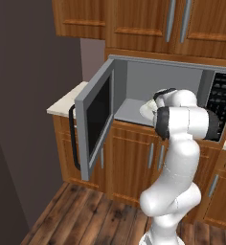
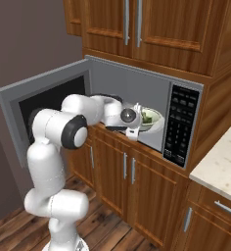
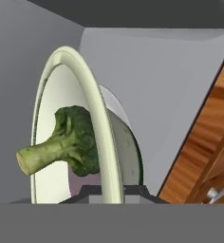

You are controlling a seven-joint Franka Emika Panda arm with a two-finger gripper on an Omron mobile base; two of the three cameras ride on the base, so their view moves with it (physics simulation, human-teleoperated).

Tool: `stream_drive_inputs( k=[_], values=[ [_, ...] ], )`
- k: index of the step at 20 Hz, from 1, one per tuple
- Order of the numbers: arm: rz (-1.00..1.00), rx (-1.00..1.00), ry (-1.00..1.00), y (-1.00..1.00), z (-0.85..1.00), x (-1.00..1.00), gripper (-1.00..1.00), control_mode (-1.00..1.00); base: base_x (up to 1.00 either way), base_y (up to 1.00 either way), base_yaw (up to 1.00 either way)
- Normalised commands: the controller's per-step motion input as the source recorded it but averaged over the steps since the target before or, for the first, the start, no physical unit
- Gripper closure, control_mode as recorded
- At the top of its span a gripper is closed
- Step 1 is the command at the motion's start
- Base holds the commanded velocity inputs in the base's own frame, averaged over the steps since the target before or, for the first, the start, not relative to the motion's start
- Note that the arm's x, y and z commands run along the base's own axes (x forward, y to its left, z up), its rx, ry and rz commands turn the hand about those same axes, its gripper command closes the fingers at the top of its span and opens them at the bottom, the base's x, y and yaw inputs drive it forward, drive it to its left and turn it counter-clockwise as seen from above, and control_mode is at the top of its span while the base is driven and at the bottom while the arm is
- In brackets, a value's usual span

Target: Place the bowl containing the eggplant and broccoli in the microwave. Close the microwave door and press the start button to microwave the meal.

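Note:
The pale bowl (image 3: 92, 118) hangs on edge in the hand view, its rim pinched between the dark tips of my gripper (image 3: 113, 192), which is shut on it. The broccoli (image 3: 71, 142) lies inside the bowl. The eggplant is hidden. From the right base view, the bowl (image 2: 154, 120) is inside the grey cavity of the microwave (image 2: 137, 83), just above its floor, with my gripper (image 2: 141, 121) at its near rim. The microwave door (image 1: 98, 119) stands swung open to the left. In the left base view the bowl (image 1: 146, 109) peeks out behind my forearm.
The black keypad panel (image 2: 181, 125) sits right of the cavity. Wooden cabinets (image 2: 151, 24) hang above and cabinet doors (image 2: 132, 181) stand below. A pale counter (image 2: 220, 162) runs to the right. The open door (image 2: 41, 100) is well to the left of my elbow.

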Motion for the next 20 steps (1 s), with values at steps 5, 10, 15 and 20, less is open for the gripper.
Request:
stream_drive_inputs(
  k=[5,10,15,20],
  values=[
    [0.00,0.00,0.00,-0.13,-0.26,0.37,1.00,-1.00,0.00,0.00,0.00],
    [0.00,0.00,0.00,-0.02,-0.20,0.44,1.00,-1.00,0.00,0.00,0.00],
    [0.00,0.00,0.00,-0.06,-0.10,0.45,1.00,-1.00,0.00,0.00,0.00],
    [0.00,0.00,0.00,0.00,-0.01,0.31,-1.00,-1.00,0.00,0.00,0.00]
  ],
)
